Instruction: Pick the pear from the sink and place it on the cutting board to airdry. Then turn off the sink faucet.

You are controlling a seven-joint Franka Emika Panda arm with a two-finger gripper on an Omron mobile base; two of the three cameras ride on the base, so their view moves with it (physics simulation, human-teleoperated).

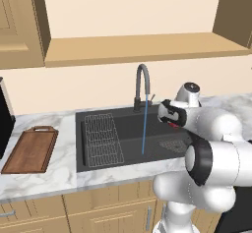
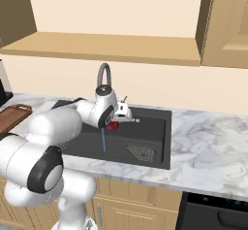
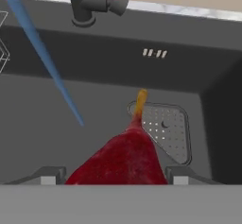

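Pear [image 3: 124, 159] between hand [image 3: 111, 175] fingers.

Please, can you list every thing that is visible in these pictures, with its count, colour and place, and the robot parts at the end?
dark red pear: one, orange stem, between the gripper fingers above the sink floor.
dark grey rectangular sink: one, set in the marble counter.
wire rack: one, grey, left part of sink.
roughly triangular drain grate: one, grey, sink floor beside the pear.
dark gooseneck faucet: one, behind sink, blue water stream running.
brown wooden cutting board: one, counter left of sink, bare.
white marble counter: one.
wooden cabinets: several, tan.
gripper: one, shut on pear.
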